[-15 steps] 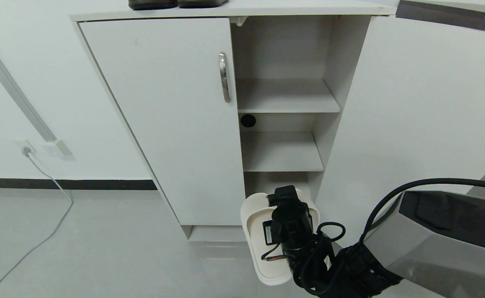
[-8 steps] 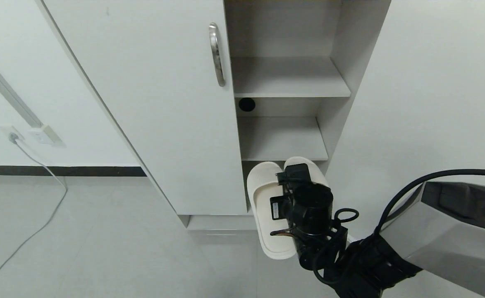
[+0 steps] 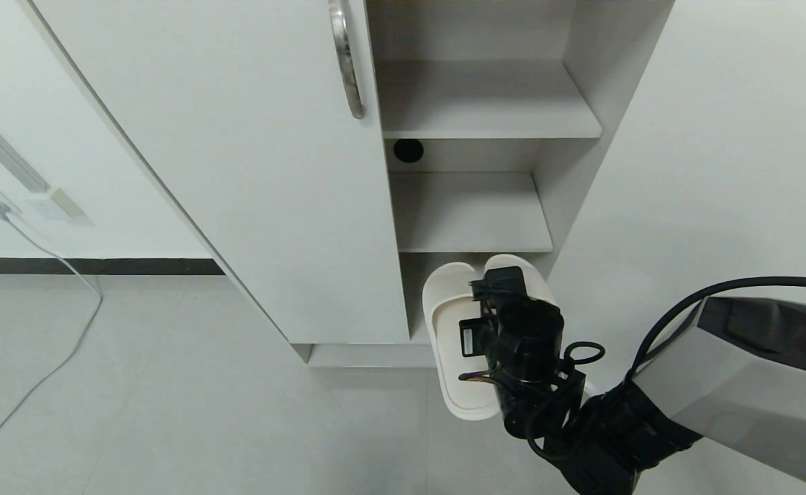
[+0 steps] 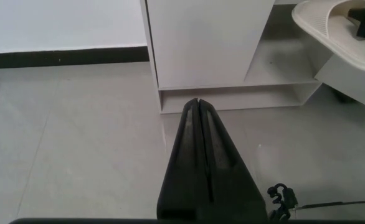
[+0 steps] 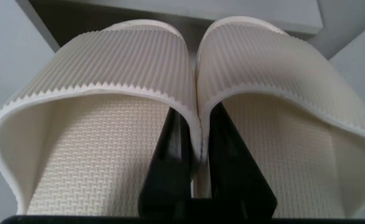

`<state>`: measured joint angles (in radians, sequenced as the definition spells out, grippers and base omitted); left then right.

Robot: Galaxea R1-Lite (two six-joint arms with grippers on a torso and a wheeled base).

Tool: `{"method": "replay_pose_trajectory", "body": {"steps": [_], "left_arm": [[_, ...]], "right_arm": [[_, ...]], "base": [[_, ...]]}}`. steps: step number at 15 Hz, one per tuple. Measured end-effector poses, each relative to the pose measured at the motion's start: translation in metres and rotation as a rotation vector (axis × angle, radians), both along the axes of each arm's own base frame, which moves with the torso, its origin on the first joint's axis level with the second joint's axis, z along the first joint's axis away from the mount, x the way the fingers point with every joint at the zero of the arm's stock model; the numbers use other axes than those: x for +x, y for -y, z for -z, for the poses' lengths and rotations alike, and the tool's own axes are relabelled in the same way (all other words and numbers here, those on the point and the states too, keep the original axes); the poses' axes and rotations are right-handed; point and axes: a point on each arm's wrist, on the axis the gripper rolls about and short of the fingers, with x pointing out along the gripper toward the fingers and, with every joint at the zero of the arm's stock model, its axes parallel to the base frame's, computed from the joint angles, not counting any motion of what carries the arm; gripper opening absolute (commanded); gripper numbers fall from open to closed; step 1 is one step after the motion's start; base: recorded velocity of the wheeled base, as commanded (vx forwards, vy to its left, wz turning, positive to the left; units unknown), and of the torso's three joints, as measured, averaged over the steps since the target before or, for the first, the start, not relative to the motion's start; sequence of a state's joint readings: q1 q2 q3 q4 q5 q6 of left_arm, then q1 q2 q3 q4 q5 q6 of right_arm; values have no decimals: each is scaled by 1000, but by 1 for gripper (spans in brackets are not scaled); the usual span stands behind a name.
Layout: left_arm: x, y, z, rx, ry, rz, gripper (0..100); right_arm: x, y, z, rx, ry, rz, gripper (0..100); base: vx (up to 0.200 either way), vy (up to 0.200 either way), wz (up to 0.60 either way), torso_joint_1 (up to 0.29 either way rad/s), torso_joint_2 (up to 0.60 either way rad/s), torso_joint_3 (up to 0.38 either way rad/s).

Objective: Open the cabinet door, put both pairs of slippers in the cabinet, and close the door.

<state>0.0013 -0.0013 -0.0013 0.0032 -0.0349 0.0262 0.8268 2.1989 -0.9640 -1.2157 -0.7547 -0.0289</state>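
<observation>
Two slippers (image 3: pixel 447 330) sit side by side in my right claw (image 5: pixel 195 146), squeezed tight by their inner edges. Their toes point straight ahead, away from my claw, toward the cabinet's bottom space (image 3: pixel 411 299) just beyond.

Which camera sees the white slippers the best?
The right wrist view: both white slippers sit side by side up close, their inner edges pinched by the right gripper. The head view shows them partly hidden behind that gripper, at the cabinet's lowest opening. The left wrist view catches just one slipper's edge.
</observation>
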Motion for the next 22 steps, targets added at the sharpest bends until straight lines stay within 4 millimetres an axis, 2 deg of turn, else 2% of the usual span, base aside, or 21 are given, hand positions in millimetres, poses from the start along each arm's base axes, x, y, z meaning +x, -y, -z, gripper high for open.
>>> {"method": "replay_pose_trajectory", "body": {"steps": [1, 10, 13, 20, 22], "left_arm": [[0, 0, 0, 0, 0, 0, 0], [0, 0, 0, 0, 1, 0, 0], [0, 0, 0, 0, 0, 0, 0], [0, 0, 0, -1, 0, 0, 0], [0, 0, 0, -1, 0, 0, 0]], "right_arm": [[0, 0, 1, -1, -1, 0, 0], [0, 1, -10, 29, 26, 3, 0], [1, 3, -13, 36, 33, 7, 0], [25, -3, -7, 54, 50, 29, 0], [40, -4, -10, 61, 62, 45, 0]], "base": [[0, 0, 0, 0, 0, 0], [200, 0, 0, 2, 3, 1], [0, 0, 0, 0, 0, 0], [0, 0, 0, 0, 0, 0], [0, 0, 0, 0, 0, 0]]}}
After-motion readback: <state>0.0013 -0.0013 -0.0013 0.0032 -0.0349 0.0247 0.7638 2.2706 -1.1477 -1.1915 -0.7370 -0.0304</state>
